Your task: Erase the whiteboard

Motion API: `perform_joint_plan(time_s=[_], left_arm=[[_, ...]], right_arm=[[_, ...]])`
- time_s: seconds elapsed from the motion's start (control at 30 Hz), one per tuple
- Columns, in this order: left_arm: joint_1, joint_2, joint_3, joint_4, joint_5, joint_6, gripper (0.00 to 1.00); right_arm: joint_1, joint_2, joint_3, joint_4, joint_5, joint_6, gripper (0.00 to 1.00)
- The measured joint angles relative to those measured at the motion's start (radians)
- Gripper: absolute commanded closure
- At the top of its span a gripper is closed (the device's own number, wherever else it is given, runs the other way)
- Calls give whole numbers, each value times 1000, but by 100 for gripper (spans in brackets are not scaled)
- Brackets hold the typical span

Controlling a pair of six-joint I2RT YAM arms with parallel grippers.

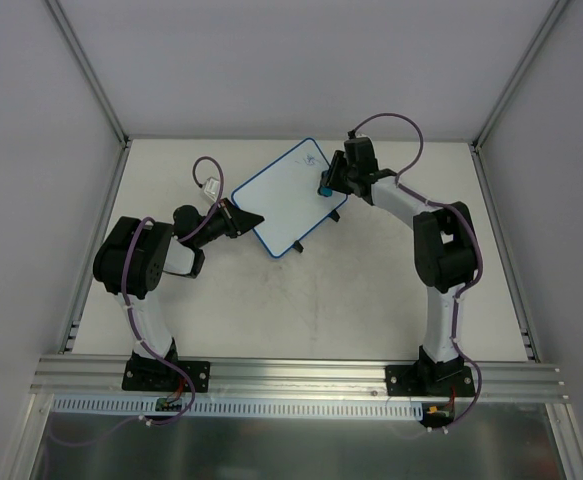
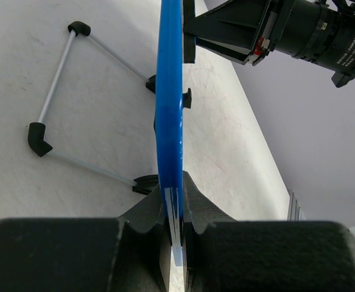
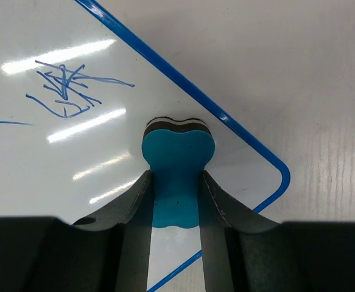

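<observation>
The whiteboard, white with a blue rim, lies tilted at the table's middle back. My left gripper is shut on its near-left edge; the left wrist view shows the blue rim edge-on between my jaws. My right gripper is shut on a small blue eraser and holds it on the board's surface near a rounded corner. Blue scribbles lie up and left of the eraser. In the top view faint writing shows near the far corner.
A wire stand with black feet lies on the table beneath the board in the left wrist view. The right arm's wrist shows beyond the board. Grey walls and metal rails enclose the table.
</observation>
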Motion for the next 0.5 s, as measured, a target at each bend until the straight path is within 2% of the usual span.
perform_joint_plan(time_s=[0.3,0.5], left_arm=[[0,0,0,0,3,0,100],[0,0,0,0,9,2,100]], right_arm=[[13,35,106,-64,-5,-45,100],[63,60,203,-70,-24,-88,100]])
